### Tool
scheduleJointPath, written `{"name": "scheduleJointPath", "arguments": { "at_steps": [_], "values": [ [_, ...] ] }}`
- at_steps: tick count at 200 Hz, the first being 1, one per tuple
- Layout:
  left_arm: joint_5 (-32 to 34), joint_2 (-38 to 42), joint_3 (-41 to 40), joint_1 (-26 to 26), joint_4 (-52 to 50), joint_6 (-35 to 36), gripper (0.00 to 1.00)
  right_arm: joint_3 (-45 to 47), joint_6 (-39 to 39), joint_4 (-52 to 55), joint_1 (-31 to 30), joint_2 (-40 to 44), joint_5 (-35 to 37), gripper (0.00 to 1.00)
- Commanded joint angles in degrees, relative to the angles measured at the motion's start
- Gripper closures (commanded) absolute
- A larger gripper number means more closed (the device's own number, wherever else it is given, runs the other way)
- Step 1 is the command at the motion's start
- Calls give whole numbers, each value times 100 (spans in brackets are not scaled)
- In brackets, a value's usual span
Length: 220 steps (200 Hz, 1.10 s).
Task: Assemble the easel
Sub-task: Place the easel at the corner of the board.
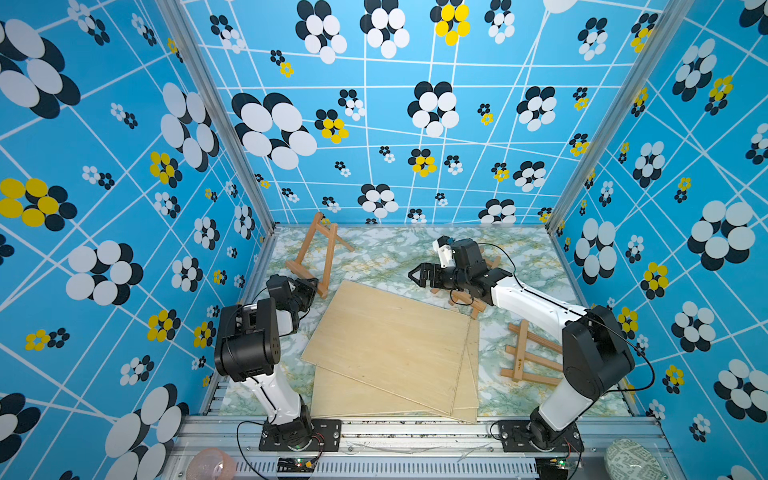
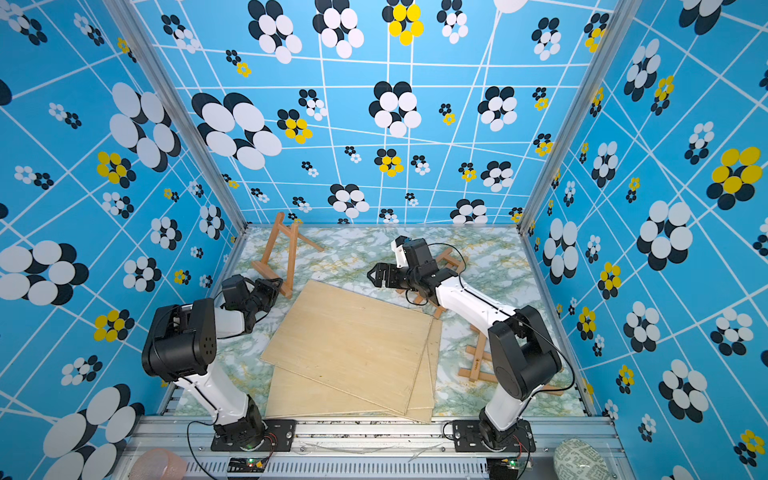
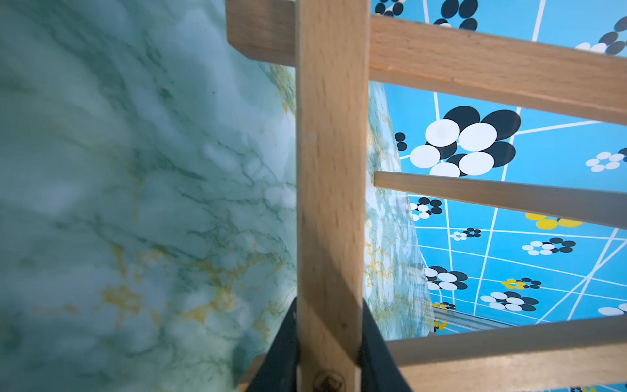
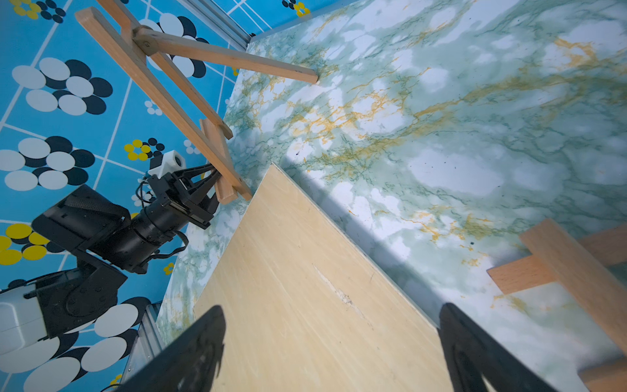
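Although the flat easel [image 1: 518, 357] bears a dark mark, it is unreadable. The left gripper [image 1: 316, 286], held low, clamps the lower crossbar of the standing easel [image 1: 329, 257] at far left; the right gripper [image 1: 415, 277] hovers spread wide by the boards [image 1: 386, 345].

The left arm [image 1: 249, 345] rises from its base at the near edge. Its elbow is bent high and its forearm reaches forward and inward. The left gripper [image 1: 316, 286] sits low, jaws closed narrowly on a bar of the easel [image 1: 330, 257]; in the left wrist view they press the wood from both sides. The right arm [image 1: 536, 305] leans far forward from its base, with the forearm stretched toward the left arm's side and the wrist roughly level. The right gripper [image 1: 417, 276] points that way too, jaws spread wide with nothing between them, as the right wrist view also shows.
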<state>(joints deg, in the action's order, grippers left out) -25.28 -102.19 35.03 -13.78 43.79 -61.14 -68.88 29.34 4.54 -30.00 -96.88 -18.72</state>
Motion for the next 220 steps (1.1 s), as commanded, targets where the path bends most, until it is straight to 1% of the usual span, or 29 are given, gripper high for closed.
{"name": "scheduleJointPath", "arguments": {
  "at_steps": [1, 47, 59, 88, 134, 157, 196, 211, 220],
  "values": [
    [677, -14, -378, 0, 76, -211, 100, 88, 0, 129, -43, 27, -45, 0],
    [1224, -216, -909, 39, 832, -754, 100, 103, -67, 179, -50, 60, -36, 1],
    [1307, -270, -939, 94, 879, -792, 100, 120, -82, 171, -50, 70, -34, 0],
    [1747, -284, -1074, 265, 952, -921, 100, 139, -117, 172, -48, 62, -26, 1],
    [2383, -372, -1316, 549, 1323, -1469, 100, 138, -143, 137, -50, 3, -39, 0],
    [2572, -493, -1356, 689, 1292, -1664, 100, 150, -160, 131, -50, 0, -35, 1],
    [2682, -668, -1353, 865, 1409, -1898, 100, 186, -214, 121, -50, 20, -18, 1],
    [2711, -688, -1342, 930, 1379, -1957, 86, 195, -210, 122, -50, 36, -9, 1],
    [2722, -688, -1352, 947, 1385, -1949, 81, 197, -214, 129, -46, 41, -9, 1]
  ]
}}
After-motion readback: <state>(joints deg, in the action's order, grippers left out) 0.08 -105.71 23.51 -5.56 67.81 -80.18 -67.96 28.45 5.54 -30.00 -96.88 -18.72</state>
